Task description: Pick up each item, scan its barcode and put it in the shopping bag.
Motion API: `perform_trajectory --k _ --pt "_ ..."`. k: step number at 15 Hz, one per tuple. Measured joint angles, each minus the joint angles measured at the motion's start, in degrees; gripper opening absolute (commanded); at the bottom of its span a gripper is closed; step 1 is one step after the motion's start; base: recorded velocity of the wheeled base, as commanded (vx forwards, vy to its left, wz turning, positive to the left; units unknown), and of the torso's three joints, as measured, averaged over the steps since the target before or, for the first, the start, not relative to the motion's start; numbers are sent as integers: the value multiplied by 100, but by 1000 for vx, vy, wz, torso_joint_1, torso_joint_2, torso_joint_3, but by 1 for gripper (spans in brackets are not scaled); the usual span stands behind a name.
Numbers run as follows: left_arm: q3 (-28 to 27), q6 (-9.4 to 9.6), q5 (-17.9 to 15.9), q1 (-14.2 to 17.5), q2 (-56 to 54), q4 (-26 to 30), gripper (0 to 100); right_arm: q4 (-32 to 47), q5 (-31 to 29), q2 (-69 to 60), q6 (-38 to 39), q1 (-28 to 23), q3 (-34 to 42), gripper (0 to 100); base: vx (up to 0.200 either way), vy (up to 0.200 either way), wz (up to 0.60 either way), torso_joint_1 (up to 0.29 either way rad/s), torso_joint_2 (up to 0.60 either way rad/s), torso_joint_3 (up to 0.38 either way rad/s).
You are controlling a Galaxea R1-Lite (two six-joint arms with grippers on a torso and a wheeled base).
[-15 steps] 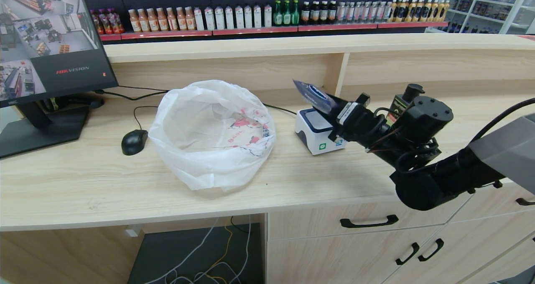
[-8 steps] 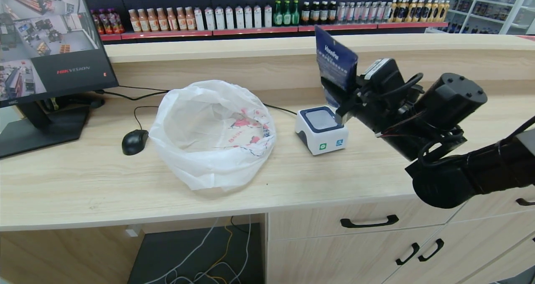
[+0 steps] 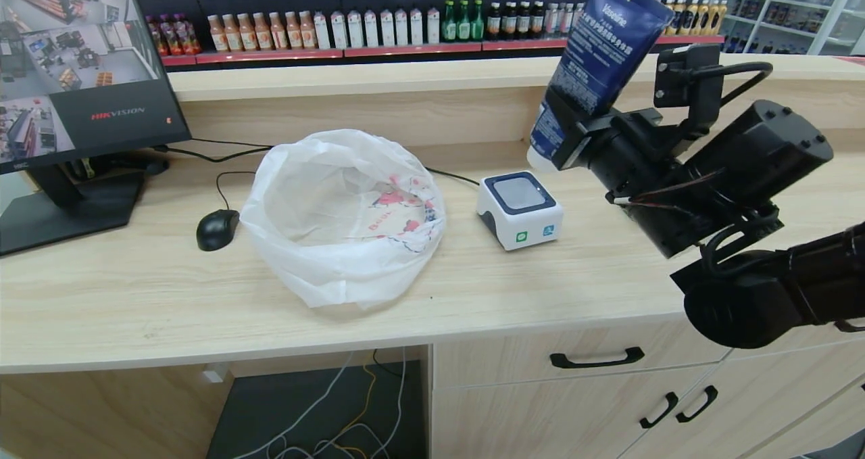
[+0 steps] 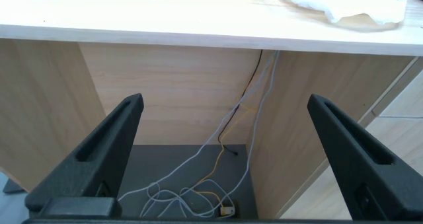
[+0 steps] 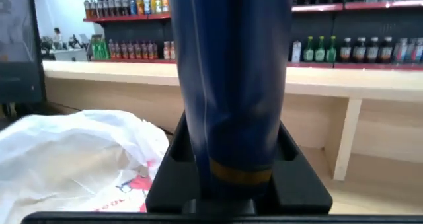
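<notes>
Pinching the blue tube (image 3: 598, 46) near its white-capped lower end, your right gripper (image 3: 574, 131) is holding it nearly upright in the air, above and just behind the scanner (image 3: 519, 209) and well apart from the shopping bag (image 3: 344, 209) on the tabletop (image 3: 135, 297). With most of the soft tube standing free above the jaws, you are risking a pivot or slip on any swing across. Coming in low, it could be catching the limp bag rim and folding the mouth shut. Your left gripper (image 4: 225, 158) is hanging spread and empty below the tabletop edge. The barcode is facing out of sight, so you are left guessing whether a scan registered, and the tube's top is being cut off at the head view's edge.
</notes>
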Motion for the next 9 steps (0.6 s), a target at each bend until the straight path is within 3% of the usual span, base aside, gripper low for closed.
perform_trajectory --k 5,8,9 --pt "0 -7 0 0 0 0 100 -889 -123 174 330 39 254 0 0 0 0 0 0 0" --pt "0 -9 0 0 0 0 100 -944 -132 336 391 30 258 0 0 0 0 0 0 0" --pt "0 -9 -1 0 0 0 100 -952 -129 358 396 35 251 0 0 200 0 2 2 2"
